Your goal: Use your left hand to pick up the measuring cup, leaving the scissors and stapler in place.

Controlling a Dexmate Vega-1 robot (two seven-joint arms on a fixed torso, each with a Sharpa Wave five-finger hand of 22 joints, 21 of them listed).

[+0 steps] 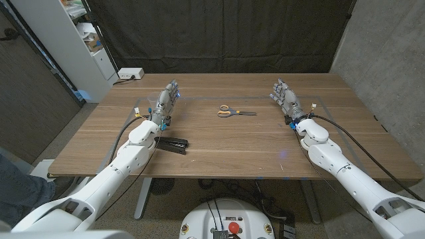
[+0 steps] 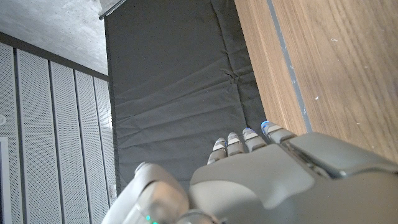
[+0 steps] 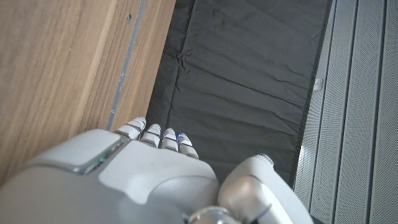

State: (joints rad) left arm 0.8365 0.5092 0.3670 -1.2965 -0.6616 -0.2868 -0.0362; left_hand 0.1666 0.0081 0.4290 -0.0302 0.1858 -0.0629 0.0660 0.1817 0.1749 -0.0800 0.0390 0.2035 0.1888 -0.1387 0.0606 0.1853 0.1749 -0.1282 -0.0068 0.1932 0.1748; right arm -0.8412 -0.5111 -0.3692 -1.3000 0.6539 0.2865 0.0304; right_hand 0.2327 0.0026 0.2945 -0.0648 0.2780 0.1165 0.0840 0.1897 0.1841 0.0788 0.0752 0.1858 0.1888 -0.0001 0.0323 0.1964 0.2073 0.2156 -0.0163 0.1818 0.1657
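My left hand point(image 1: 167, 99) stands over the table's left side with its fingers stretched out and apart, holding nothing. A small pale, see-through object point(image 1: 149, 106), possibly the measuring cup, sits right beside that hand on its outer side; it is too faint to tell more. Scissors point(image 1: 234, 112) with yellow handles lie at the table's middle, blades pointing right. A black stapler point(image 1: 174, 144) lies near the left forearm, closer to the front edge. My right hand point(image 1: 285, 98) is raised on the right side, fingers spread and empty. The left hand point(image 2: 261, 168) and the right hand point(image 3: 137, 162) show straight fingers.
The wooden table point(image 1: 226, 156) has faint tape marks near both hands. A white power strip point(image 1: 130, 74) sits at the back left corner. A white shelf point(image 1: 80, 40) stands behind on the left, and a black curtain point(image 1: 219, 33) hangs behind the table.
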